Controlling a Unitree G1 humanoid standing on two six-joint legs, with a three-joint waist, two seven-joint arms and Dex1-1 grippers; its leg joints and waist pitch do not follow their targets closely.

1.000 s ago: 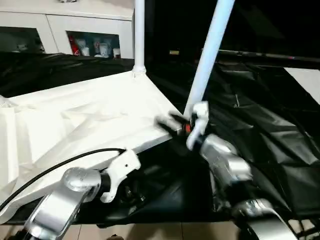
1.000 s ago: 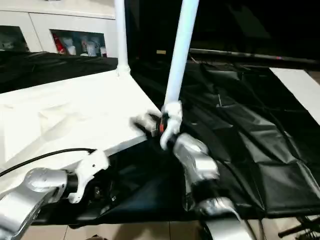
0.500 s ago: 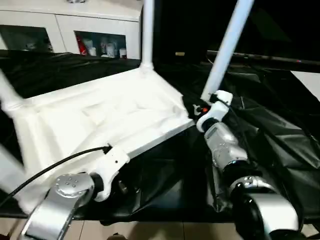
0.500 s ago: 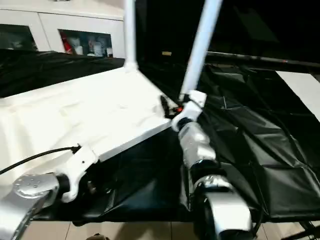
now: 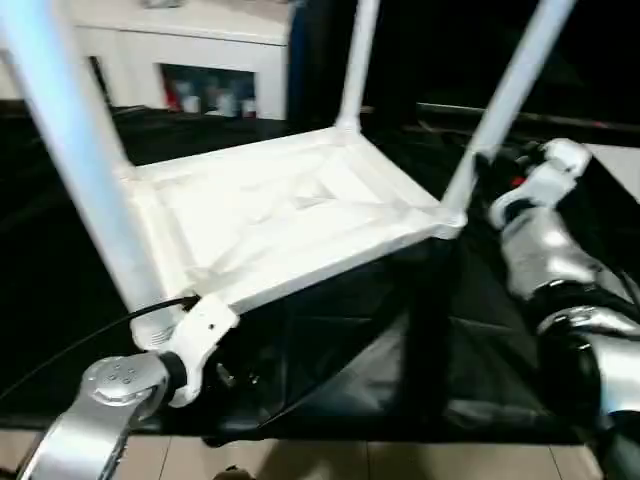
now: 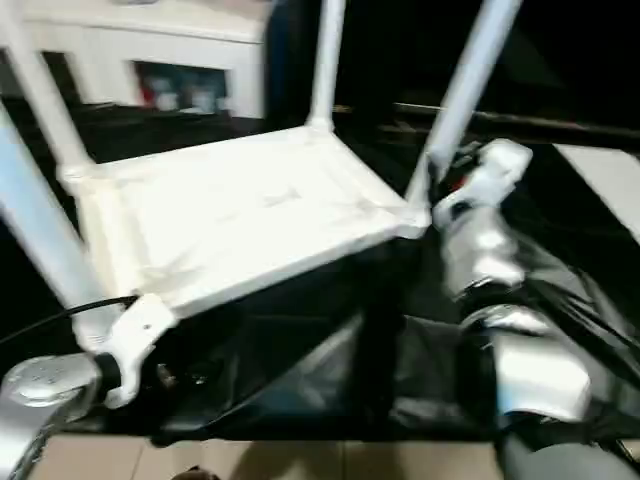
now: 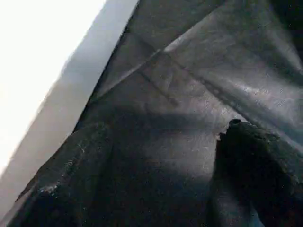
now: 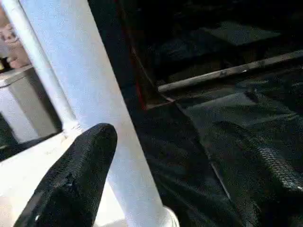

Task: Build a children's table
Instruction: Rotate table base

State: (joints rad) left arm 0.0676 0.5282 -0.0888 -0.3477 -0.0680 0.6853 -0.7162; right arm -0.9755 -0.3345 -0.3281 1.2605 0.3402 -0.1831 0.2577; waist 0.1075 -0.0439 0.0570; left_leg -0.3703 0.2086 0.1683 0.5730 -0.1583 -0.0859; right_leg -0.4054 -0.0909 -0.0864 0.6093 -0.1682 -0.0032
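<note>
Tabletop (image 5: 280,215) lies underside-up on black sheeting (image 5: 400,350), legs (image 5: 75,160) socketed; right gripper (image 8: 156,179) straddles one leg unclenched, left gripper (image 7: 156,161) spread, empty: clamp low near socket before turning.

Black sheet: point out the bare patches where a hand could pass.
Bare black sheet lies in front of the upturned tabletop, between the two arms, and again beyond the right gripper. It is crowded at the near right leg, beside that gripper, and at the near left leg.
</note>
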